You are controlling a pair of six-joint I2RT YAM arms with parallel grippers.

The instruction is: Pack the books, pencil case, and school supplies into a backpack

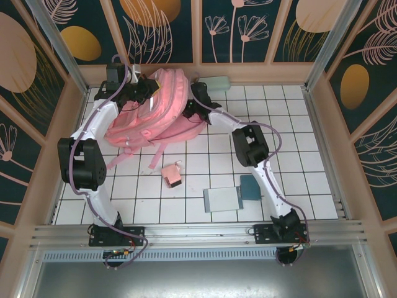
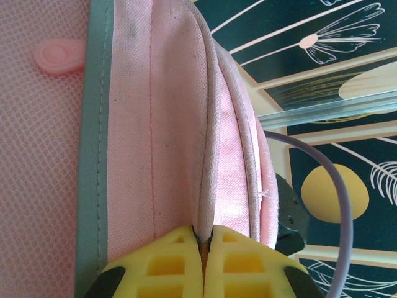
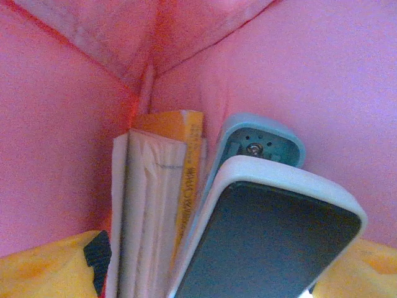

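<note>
I see one backpack (image 1: 162,108), my left gripper (image 2: 203,234) clenching its fabric; right gripper (image 3: 205,268) splayed beside one mint stapler (image 3: 263,133) and books (image 3: 155,198), count unclear.

Top external: high above and behind the arm bases (image 1: 116,234), tilted down over the whole tiled counter (image 1: 298,124). Left wrist: pressed close against the outside of the backpack (image 2: 167,124), facing along a seam toward the patterned wall (image 2: 329,74). Right wrist: deep inside the pink lining, near the books (image 3: 155,205). Shared by all three: the backpack
</note>
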